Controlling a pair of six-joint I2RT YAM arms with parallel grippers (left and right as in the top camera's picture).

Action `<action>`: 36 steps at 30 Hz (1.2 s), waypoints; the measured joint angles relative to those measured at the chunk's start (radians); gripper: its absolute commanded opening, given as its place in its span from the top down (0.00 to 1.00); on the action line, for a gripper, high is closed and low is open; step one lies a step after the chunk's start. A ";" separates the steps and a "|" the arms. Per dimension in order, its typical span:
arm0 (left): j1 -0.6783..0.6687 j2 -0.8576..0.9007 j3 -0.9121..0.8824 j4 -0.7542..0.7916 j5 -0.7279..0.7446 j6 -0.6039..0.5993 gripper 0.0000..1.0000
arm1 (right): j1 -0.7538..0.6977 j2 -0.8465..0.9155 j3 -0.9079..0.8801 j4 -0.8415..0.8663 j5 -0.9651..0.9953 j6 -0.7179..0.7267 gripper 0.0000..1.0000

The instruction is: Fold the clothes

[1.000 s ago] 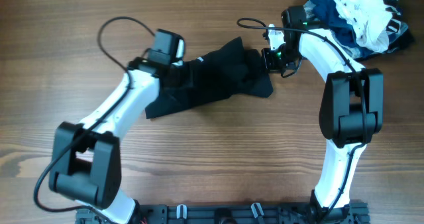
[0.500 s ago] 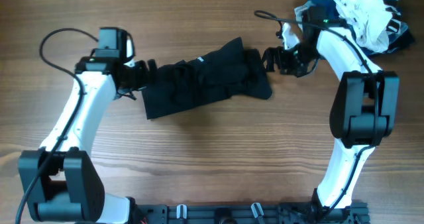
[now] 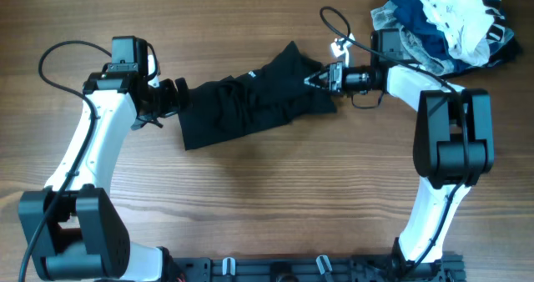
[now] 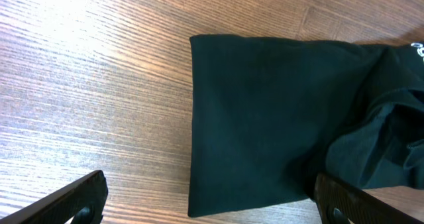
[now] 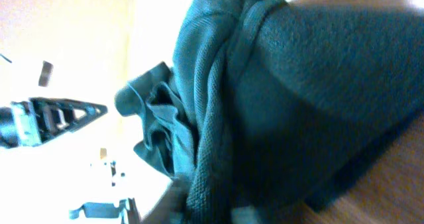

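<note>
One black garment, the clothes (image 3: 250, 107), lies in a crumpled strip on the wooden worktop (image 3: 267, 198), nearer the far edge than the near one and about midway between the left and right edges. A tiny white mark (image 3: 250, 74) shows by its far edge. The left fingers (image 3: 177, 97) sit at the strip's left end; the left wrist view shows both of them spread wide apart with nothing between the tips, and the flat, square-cornered end of the cloth on the wood beyond them. The right fingers (image 3: 315, 81) meet the strip's right end, where the cloth bunches into thick folds. The right wrist view is filled by that bunched cloth (blurred and very close), so whether those fingers are parted or clamped on it cannot be told. In the far right corner is one heap of other garments (image 3: 446, 19), blue, white and striped, partly cut off by the frame; its pieces are too tangled to count.
</note>
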 measured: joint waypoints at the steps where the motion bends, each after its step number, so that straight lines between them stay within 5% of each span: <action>1: 0.000 0.000 0.000 0.000 0.000 0.000 0.00 | -0.004 0.000 0.002 0.008 -0.008 0.017 0.96; 5: 0.000 0.000 0.000 -0.001 0.000 0.000 0.00 | -0.060 -0.006 0.066 -0.088 -0.022 0.013 0.96; 11: 0.000 0.000 0.000 0.006 -0.001 0.000 0.00 | -0.070 -0.179 0.291 -0.620 0.238 -0.232 0.96; 17: 0.006 0.000 0.000 0.044 -0.035 0.004 0.00 | 0.228 -0.245 0.344 -0.672 0.490 -0.320 0.95; 19: 0.033 0.000 0.000 0.050 -0.038 0.004 0.00 | 0.399 -0.240 0.344 -0.662 0.603 -0.320 0.83; 20: 0.047 0.000 0.000 0.053 -0.039 0.004 0.00 | 0.466 -0.232 0.344 -0.650 0.647 -0.309 0.57; 21: 0.061 0.000 0.000 0.053 -0.039 0.004 0.00 | 0.520 -0.218 0.344 -0.630 0.679 -0.305 0.21; 22: 0.074 0.000 0.000 0.054 -0.041 0.004 0.00 | 0.562 -0.198 0.344 -0.613 0.701 -0.292 0.00; 28: 0.105 0.000 0.000 0.062 -0.045 0.004 0.00 | 0.589 -0.132 0.356 -0.566 0.738 -0.229 0.00; 36: 0.071 0.000 0.000 0.098 -0.049 -0.012 0.00 | 0.267 -0.194 0.480 -0.613 0.643 -0.202 0.00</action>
